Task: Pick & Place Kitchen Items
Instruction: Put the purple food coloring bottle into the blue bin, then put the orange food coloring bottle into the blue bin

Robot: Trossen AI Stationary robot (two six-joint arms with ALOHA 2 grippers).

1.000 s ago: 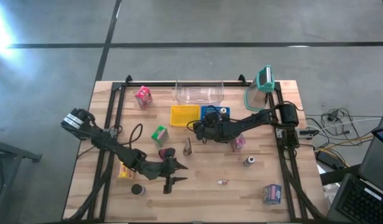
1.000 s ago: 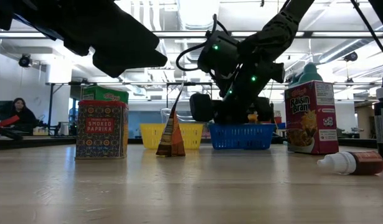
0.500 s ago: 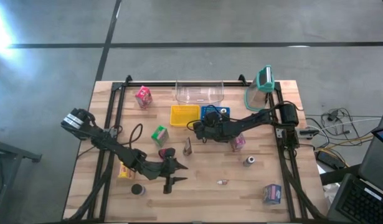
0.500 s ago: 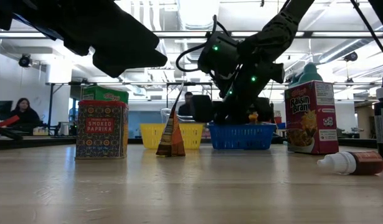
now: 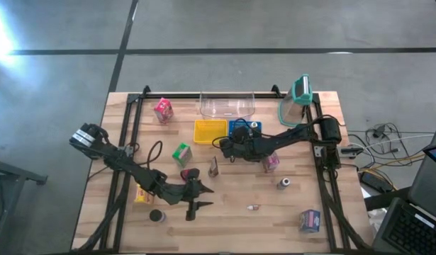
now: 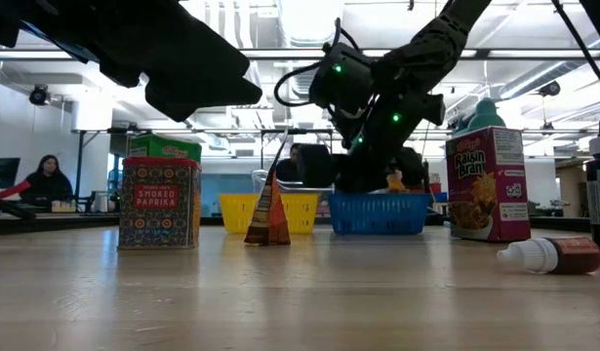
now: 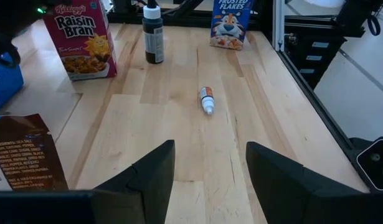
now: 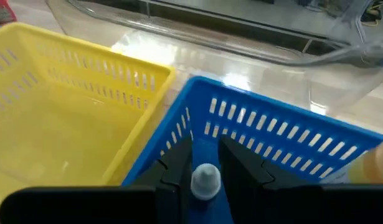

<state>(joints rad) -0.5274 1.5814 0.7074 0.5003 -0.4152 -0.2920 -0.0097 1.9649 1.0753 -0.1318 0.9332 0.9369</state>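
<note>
My right gripper [image 8: 205, 163] is shut on a small piece with a whitish rounded cap [image 8: 205, 180], at the near left corner of the blue basket [image 5: 244, 128]; the high view shows this gripper [image 5: 227, 146] beside that basket. My left gripper [image 7: 210, 171] stands open above bare table near the front [image 5: 200, 198]. Loose on the table stand a Raisin Bran carton [image 7: 80, 38], a dark bottle [image 7: 153, 34] and a Frosted Flakes carton [image 7: 231, 23]. A small dropper bottle [image 7: 207, 99] lies on its side, and a brown pouch [image 5: 214, 166] stands upright. My right gripper pinches the small piece between its two fingers, with the whitish cap [image 8: 205, 175] showing in the gap. The fingers slant down toward the table's far edge, over the blue basket's wall [image 8: 266, 134]. The fingers hide the piece's lower part and whatever it rests on.
A yellow basket [image 5: 210, 130] stands left of the blue one, a clear tub [image 5: 227, 105] behind both, and a teal-lidded jug [image 5: 297, 99] at the far right. A pink carton [image 5: 162, 110], a green carton [image 5: 181, 152], a yellow carton [image 5: 141, 195] and a dark disc [image 5: 157, 215] are at the left.
</note>
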